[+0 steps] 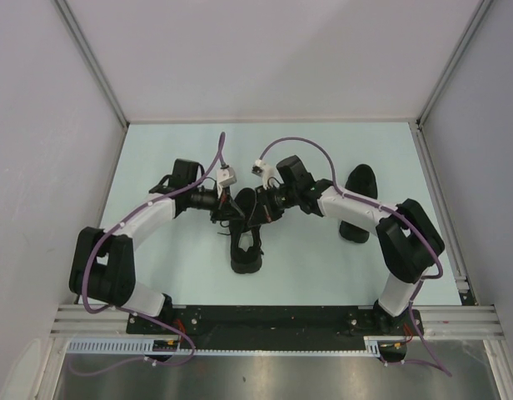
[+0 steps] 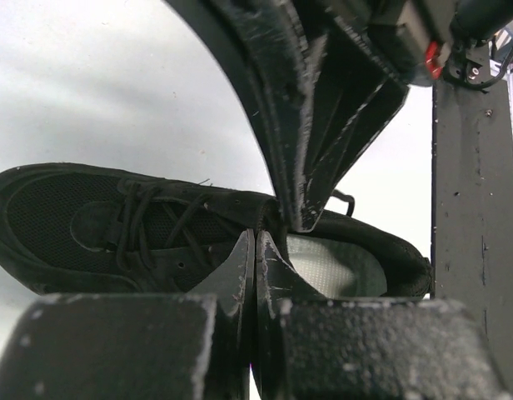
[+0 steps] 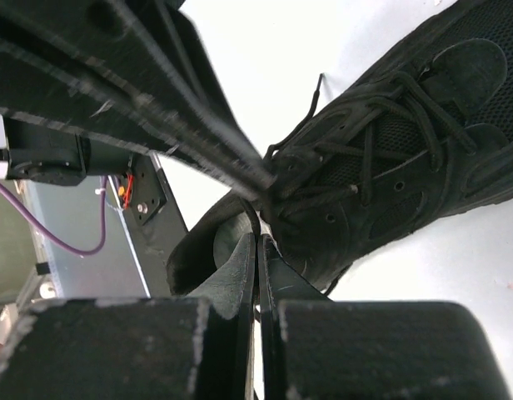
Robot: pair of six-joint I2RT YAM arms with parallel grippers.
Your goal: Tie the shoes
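A black low-top shoe [image 1: 246, 248] lies in the middle of the table, heel toward the arm bases. Its crossed laces [image 2: 148, 221] and pale insole [image 2: 327, 265] show in the left wrist view. My left gripper [image 1: 228, 212] [image 2: 255, 240] is shut just above the shoe's throat, and no lace shows between its tips. Opposite it, my right gripper [image 1: 261, 208] [image 3: 258, 240] is shut on a thin black lace [image 3: 251, 213] that curls up from its tips by the shoe [image 3: 406, 158]. The two grippers nearly touch tip to tip over the shoe.
A second black shoe [image 1: 357, 202] lies at the right, behind the right arm's forearm. The black base plate [image 2: 473, 208] and metal rail [image 1: 273, 317] run along the near edge. White walls [image 1: 40, 125] enclose the table.
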